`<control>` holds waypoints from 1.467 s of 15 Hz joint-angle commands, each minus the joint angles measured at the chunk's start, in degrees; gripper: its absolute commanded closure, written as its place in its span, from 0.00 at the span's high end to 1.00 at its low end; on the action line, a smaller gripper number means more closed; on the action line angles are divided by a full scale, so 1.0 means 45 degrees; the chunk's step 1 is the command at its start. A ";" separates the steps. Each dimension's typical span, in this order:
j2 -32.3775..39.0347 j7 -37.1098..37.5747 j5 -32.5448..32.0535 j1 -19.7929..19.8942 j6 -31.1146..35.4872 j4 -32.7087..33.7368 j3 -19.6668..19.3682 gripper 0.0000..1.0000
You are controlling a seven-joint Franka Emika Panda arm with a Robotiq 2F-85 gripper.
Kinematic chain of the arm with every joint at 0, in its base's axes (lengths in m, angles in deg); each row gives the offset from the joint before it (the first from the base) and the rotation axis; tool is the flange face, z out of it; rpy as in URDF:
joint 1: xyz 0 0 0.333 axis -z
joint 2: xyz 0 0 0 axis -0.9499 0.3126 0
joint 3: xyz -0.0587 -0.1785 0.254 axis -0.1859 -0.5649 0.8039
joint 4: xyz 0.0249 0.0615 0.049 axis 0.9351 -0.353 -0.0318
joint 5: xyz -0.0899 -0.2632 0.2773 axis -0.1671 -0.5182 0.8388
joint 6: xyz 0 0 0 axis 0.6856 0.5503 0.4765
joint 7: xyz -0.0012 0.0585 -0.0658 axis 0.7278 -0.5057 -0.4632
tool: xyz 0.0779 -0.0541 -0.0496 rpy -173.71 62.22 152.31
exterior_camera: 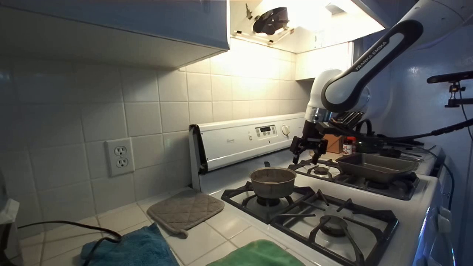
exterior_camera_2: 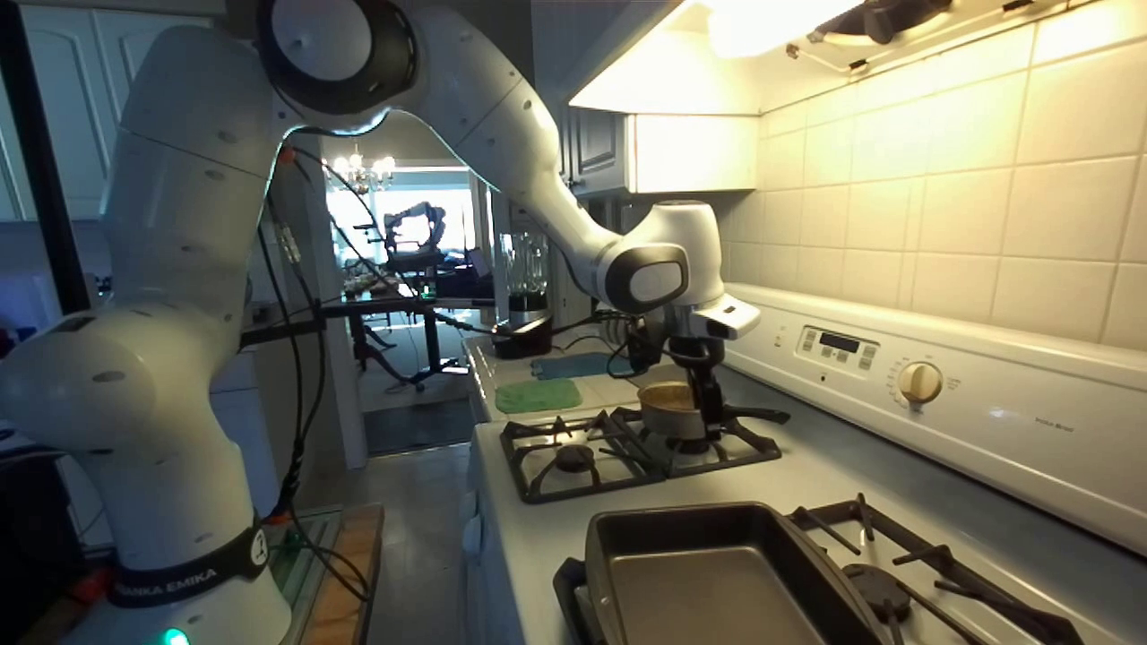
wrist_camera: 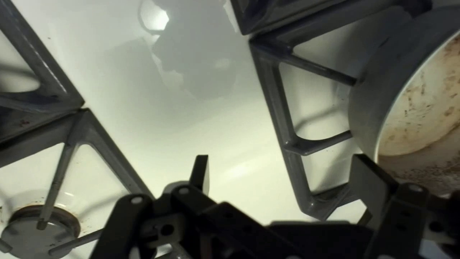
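My gripper [exterior_camera: 306, 159] [wrist_camera: 281, 156] stands open above the stovetop, jaws wide apart and nothing between them. Nearest to it is a small metal pot [exterior_camera: 272, 183] [exterior_camera_2: 665, 414] on a burner grate, its inside stained brown. In the wrist view the pot [wrist_camera: 366, 97] lies at the right, partly cut off by the frame and close behind the right finger [wrist_camera: 368, 183] in the picture; no contact can be made out. The pot's dark handle [exterior_camera_2: 760, 414] points toward the back panel. In an exterior view the gripper [exterior_camera_2: 712, 417] overlaps part of the pot.
A grey baking pan [exterior_camera: 377, 166] [exterior_camera_2: 699, 591] rests on the grates across the stove. The control panel [exterior_camera: 255, 136] rises behind the burners. On the counter lie a grey pot holder [exterior_camera: 188, 210], a blue cloth [exterior_camera: 136, 247] and a green cloth [exterior_camera: 258, 255]. A range hood [exterior_camera: 332, 22] hangs overhead.
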 commanded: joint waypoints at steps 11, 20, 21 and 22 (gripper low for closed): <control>0.2086 -0.1450 0.0669 -0.0401 0.0338 0.2184 0.0630 1.00; 0.2404 -0.1718 0.0677 -0.0432 0.0325 0.2264 0.0628 0.33; 0.2393 -0.1756 0.0681 -0.0418 0.0333 0.2235 0.0630 0.27; 0.2378 -0.1794 0.0698 -0.0396 0.0336 0.2202 0.0640 0.19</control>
